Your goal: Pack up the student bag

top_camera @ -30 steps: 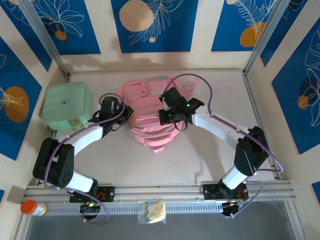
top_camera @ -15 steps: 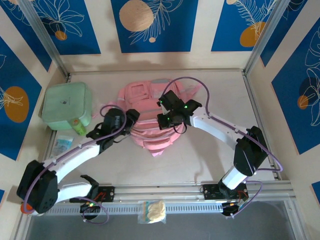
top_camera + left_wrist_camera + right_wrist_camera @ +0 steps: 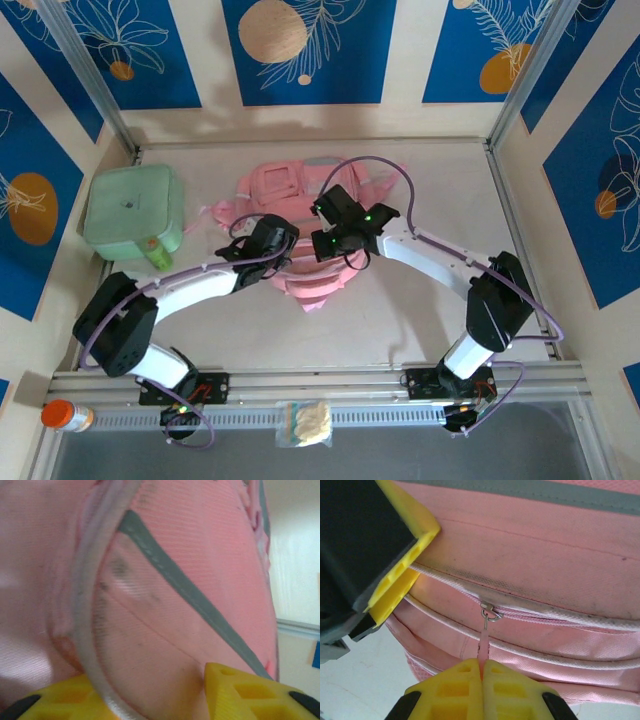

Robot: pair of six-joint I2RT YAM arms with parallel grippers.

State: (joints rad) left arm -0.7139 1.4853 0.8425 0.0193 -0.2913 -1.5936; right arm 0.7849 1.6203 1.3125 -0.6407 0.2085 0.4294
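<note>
Centrally, the student bag (image 3: 272, 186) is lying flat on the table (image 3: 400, 325), its far edge sitting close to the back wall and its near tip pointing toward the arm bases. Both grippers are working at the bag's near half. The right gripper (image 3: 482, 667) is pinching its yellow fingers together on the pink zip pull (image 3: 484, 639), which is hanging from a slider on a piped zip seam. The left gripper (image 3: 147, 682) is pressing in from the bag's left side, its fingers standing apart with a bulge of pink fabric and a pale piped seam (image 3: 86, 630) running between them; whether they are squeezing it I cannot tell. Left of the bag, only a small gap from it, a mint-green lidded case (image 3: 133, 208) is sitting against the side rail. Bare tabletop is stretching out to the bag's right and on its near side.
</note>
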